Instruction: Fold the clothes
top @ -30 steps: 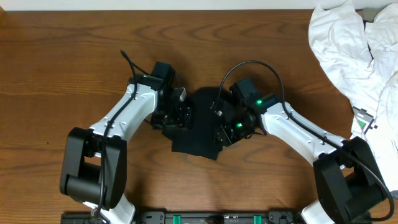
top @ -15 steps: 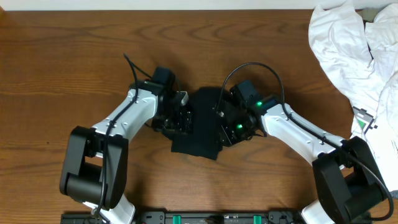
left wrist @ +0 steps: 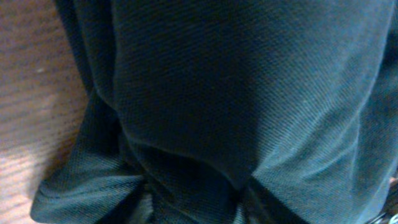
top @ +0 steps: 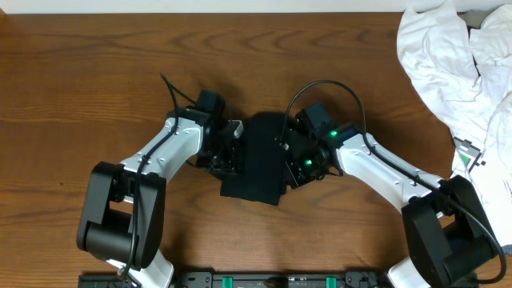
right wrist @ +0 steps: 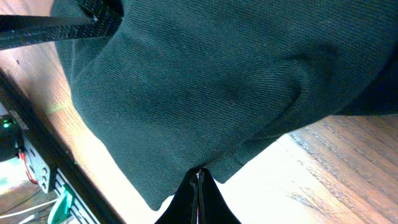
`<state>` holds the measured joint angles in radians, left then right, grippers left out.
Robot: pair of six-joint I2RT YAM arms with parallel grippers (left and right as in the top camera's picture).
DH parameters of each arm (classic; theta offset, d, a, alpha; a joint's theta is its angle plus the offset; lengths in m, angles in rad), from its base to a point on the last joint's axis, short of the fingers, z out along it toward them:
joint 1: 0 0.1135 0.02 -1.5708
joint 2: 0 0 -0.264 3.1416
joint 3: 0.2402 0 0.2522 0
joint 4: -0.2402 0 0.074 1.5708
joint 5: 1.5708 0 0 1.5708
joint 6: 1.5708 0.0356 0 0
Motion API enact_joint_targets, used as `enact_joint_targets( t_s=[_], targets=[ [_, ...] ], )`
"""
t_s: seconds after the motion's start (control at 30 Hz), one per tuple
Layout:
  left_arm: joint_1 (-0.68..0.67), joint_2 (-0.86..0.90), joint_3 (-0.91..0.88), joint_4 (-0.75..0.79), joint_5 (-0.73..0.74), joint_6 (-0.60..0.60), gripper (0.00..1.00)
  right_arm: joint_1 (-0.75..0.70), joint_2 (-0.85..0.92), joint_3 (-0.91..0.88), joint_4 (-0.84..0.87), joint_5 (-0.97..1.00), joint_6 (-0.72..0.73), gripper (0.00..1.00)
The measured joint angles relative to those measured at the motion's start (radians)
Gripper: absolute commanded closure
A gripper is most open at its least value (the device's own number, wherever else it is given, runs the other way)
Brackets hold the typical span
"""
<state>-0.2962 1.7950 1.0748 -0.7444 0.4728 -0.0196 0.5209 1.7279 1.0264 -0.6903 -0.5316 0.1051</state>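
Black garment (top: 260, 164) between both pincers, in the middle of the surface (top: 96, 80).
The left pincer (top: 228, 156) is still closing on a bunched fold at its left edge, the right pincer (top: 286, 164) is clamped on its right hem, and white clothes (top: 448, 56) lie heaped far right.

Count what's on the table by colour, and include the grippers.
Black garment: 1
White fabric heap: 1 (its separate pieces cannot be told apart)
Grippers: 2, the left gripper and the right gripper
Total: 4
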Motion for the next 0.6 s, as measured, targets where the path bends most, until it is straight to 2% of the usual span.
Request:
enact_joint_targets(
  t_s=[0.1,0.17,0.37,0.47,0.6],
  targets=[
    [0.0,0.0,0.0,-0.009,0.0,0.002,0.86,0.0,0.0,0.0,-0.008,0.064,0.044,0.99],
    [0.0,0.0,0.0,-0.019,0.0,0.004,0.91,0.0,0.0,-0.001,-0.011,0.106,0.071,0.99],
    [0.0,0.0,0.0,-0.039,-0.01,0.001,0.9,0.0,0.0,-0.002,-0.008,0.151,0.101,0.98],
    [0.0,0.0,0.0,-0.039,-0.012,0.001,0.9,0.0,0.0,-0.003,0.019,0.105,0.094,0.83],
    [0.0,0.0,0.0,-0.036,-0.013,0.001,0.9,0.0,0.0,-0.003,0.076,-0.016,0.073,0.82]
  ],
)
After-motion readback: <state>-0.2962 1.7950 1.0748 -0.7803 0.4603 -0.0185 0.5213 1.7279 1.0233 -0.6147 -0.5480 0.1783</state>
